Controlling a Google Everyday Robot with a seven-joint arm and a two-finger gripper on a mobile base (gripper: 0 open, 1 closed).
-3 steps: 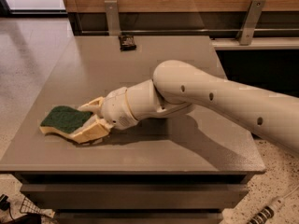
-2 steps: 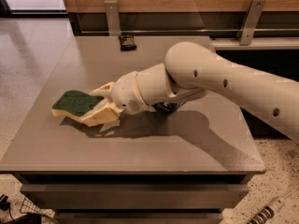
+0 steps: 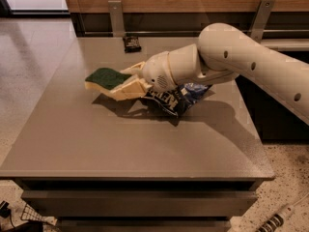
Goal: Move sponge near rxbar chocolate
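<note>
The cream pincer [image 3: 127, 82] clasps the wavy foam sponge [image 3: 107, 77], green scrub side up, above the smooth grey counter [image 3: 96, 144]. The flat dark bar [image 3: 131, 43] lies far behind, and a crinkled blue bag [image 3: 181, 98] lies to the right.

A crinkled blue chip bag [image 3: 185, 95] lies on the grey table [image 3: 96, 144] beside the raised gripper [image 3: 121, 81]

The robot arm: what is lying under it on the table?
A crinkled blue chip bag lies under the arm; the arm covers its upper part. Left of it, the tool grips the sponge above the table.
</note>
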